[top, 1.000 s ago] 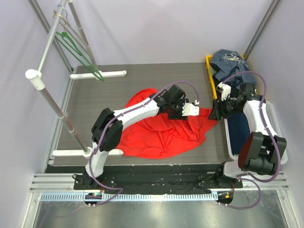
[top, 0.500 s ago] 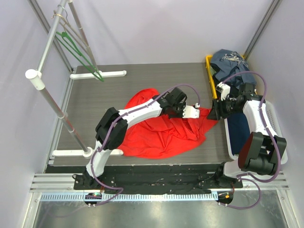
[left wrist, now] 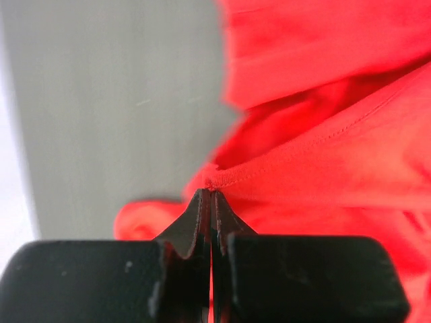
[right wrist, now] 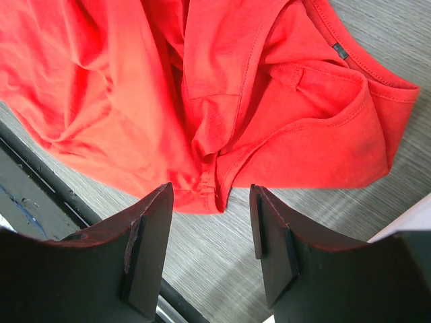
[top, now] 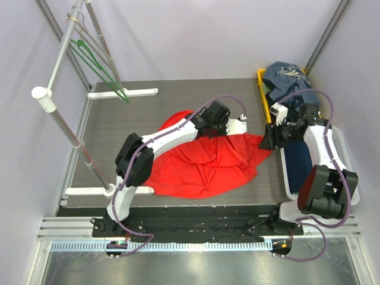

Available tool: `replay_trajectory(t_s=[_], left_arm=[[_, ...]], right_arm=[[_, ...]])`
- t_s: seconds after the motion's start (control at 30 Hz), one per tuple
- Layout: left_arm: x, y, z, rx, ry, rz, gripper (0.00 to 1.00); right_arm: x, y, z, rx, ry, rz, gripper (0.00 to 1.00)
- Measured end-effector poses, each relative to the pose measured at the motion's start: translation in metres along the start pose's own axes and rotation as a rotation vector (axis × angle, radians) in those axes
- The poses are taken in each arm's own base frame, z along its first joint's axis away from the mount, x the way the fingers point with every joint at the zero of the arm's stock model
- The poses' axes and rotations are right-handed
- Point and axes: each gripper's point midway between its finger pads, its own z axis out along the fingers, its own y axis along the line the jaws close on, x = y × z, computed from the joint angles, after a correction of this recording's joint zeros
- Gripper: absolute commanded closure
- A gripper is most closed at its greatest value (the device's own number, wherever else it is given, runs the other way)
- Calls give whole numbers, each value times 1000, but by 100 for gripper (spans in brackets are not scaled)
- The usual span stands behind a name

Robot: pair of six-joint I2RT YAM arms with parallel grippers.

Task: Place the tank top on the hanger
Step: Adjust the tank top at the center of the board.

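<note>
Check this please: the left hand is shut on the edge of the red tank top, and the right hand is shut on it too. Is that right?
Not quite. The left hand is shut on the edge of the tank top, but the right hand is open, held over the fabric; the right wrist view shows it.

Nothing legible shows: no words, brands or numbers. A small dark tab [right wrist: 340, 50] sits on the neckline of the tank top [right wrist: 202, 87], up and to the right of the spread right gripper [right wrist: 209, 195]. It is too small to read.
</note>
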Motion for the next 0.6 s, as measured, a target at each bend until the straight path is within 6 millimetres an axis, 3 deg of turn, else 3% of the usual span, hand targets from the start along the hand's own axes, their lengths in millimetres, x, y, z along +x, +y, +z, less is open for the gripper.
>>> replay_trajectory(t_s=[0.13, 0.37, 0.5, 0.6], left_arm=[[-2, 51, -42, -173, -3, -65, 100], [-1, 143, -161, -522, -46, -172, 100], [12, 173, -217, -678, -57, -231, 100], [27, 179, -234, -731, -36, -257, 100]], right_arm=[[0, 1, 0, -2, -1, 6, 43], [3, 8, 0, -39, 5, 10, 43], [10, 11, 2, -78, 50, 37, 43], [19, 8, 10, -86, 101, 57, 42]])
